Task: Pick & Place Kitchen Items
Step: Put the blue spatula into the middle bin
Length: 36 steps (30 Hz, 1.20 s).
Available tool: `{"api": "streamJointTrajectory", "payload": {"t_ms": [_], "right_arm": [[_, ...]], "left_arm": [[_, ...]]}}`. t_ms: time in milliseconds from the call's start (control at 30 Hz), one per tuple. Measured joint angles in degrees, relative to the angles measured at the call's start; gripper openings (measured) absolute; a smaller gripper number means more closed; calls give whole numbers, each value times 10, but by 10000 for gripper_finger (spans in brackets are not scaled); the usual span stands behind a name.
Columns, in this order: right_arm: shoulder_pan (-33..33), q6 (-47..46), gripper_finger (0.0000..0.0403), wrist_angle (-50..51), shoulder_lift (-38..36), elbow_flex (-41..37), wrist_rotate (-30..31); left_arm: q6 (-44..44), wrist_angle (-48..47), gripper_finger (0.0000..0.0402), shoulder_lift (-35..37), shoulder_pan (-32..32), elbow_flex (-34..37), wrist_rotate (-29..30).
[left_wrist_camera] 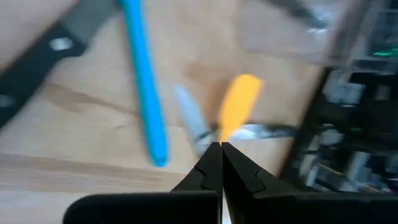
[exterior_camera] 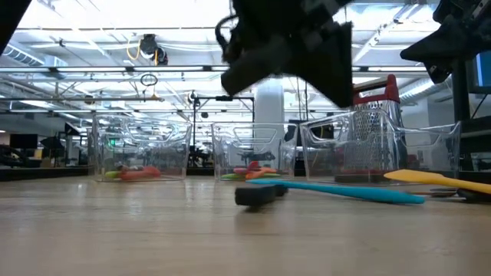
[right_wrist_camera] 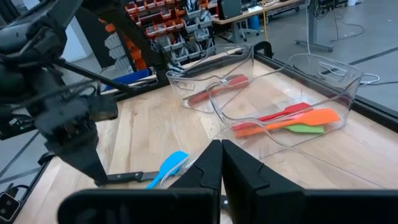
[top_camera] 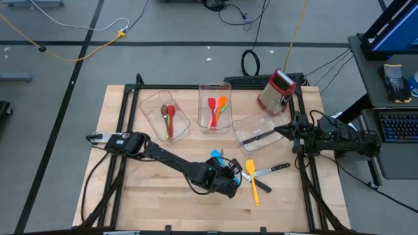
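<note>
My left gripper (left_wrist_camera: 221, 149) is shut with nothing between its fingers. It hangs above the table's near middle (top_camera: 232, 184), clear of the wood. Below and beyond it lie a blue spatula (left_wrist_camera: 146, 93), a black-handled knife (left_wrist_camera: 37, 62), a yellow spatula (left_wrist_camera: 237, 104) and a knife blade (left_wrist_camera: 189, 115), all flat on the table. In the low view the blue spatula (exterior_camera: 345, 192) and a black handle (exterior_camera: 257, 196) rest on the wood. My right gripper (right_wrist_camera: 221, 155) is shut and waits at the table's right edge (top_camera: 287, 134).
Three clear bins stand at the back: the left one (top_camera: 166, 117) holds a brown spoon and red and green utensils, the middle one (top_camera: 215, 108) red, orange and green ones, the right one (top_camera: 258, 130) a knife. A red-topped grater (top_camera: 275, 91) stands far right. Bare wood lies near left.
</note>
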State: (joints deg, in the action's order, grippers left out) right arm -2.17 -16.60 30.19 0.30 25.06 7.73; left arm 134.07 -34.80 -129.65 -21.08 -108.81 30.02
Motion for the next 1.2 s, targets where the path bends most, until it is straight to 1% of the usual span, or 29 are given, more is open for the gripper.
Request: {"api": "streamJointTrajectory", "payload": {"t_ms": [67, 167, 367, 633, 700, 800, 933, 1000, 1100, 1200], "right_arm": [[0, 0, 4, 1, 0, 0, 0], [0, 0, 4, 0, 0, 0, 0], [0, 0, 4, 1, 0, 0, 0], [0, 0, 4, 1, 0, 0, 0], [0, 0, 4, 0, 0, 0, 0], [0, 0, 4, 0, 0, 0, 0], [0, 0, 4, 1, 0, 0, -2], [0, 0, 4, 0, 0, 0, -2], [0, 0, 4, 0, 0, 0, -2], [0, 2, 4, 0, 0, 0, -2]], "left_arm": [[-17, 3, 1, 10, 0, -1, 14], [-33, 4, 0, 19, 1, -2, 16], [-31, 6, 2, 11, 4, -2, -13], [-33, -24, 4, 4, 6, -2, -10], [-35, -38, 12, 4, 7, -2, -10], [-38, -39, 42, 4, 11, -2, -15], [-39, -31, 105, -10, 20, -1, -20], [-39, -4, 139, -19, 26, -2, -38], [-40, 12, 182, -36, 34, -2, -78], [-28, 18, 214, -53, 41, -2, -108]]}}
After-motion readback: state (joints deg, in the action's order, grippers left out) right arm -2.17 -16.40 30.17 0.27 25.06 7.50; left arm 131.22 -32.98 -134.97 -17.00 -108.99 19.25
